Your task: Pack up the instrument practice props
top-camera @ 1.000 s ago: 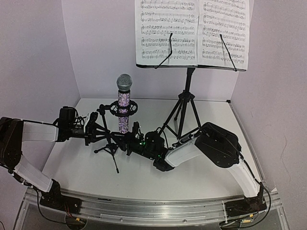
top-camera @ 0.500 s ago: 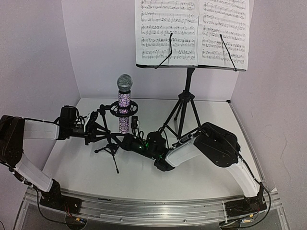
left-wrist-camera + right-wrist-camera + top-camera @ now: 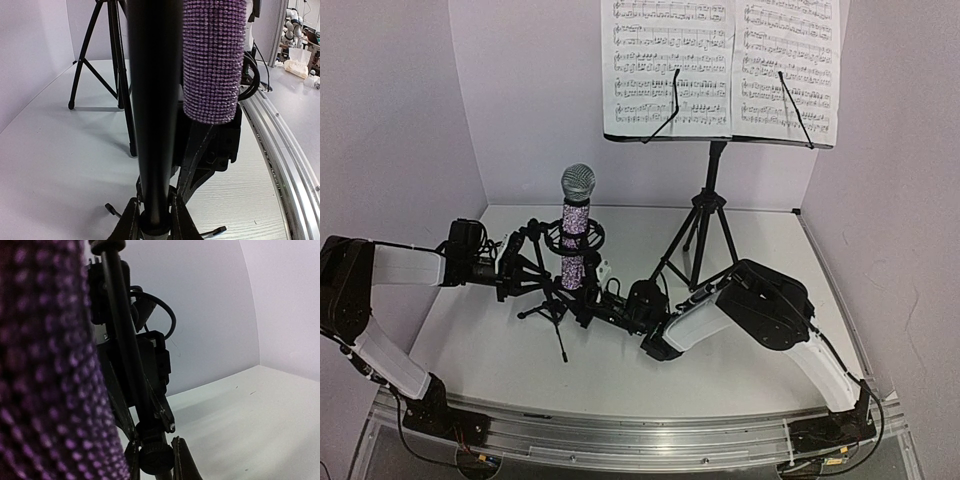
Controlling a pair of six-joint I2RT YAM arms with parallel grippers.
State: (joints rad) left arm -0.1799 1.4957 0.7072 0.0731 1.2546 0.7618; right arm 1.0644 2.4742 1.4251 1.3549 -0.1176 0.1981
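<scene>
Left wrist view: the left gripper [image 3: 154, 221] has its jaws pinched on the mic stand [image 3: 152, 125], low on its post. Right wrist view shows the right gripper [image 3: 156, 459] with jaws drawn close about the same post, seemingly clamping it too. The mic [image 3: 212, 60] sits upright in the stand's ring [image 3: 575, 233], its body just beside the post, left of the middle of the tabletop [image 3: 620, 385].

Judged from this, packing has barely begun. The mic is not out of its ring, the mic stand's legs are spread, and the music stand [image 3: 707, 215] is erect near the back edge with both pages [image 3: 720, 65] on it. No case or bag shows.

Both grippers crowd one thin post, and the music stand's legs lie close behind the right arm [image 3: 760, 305]
</scene>
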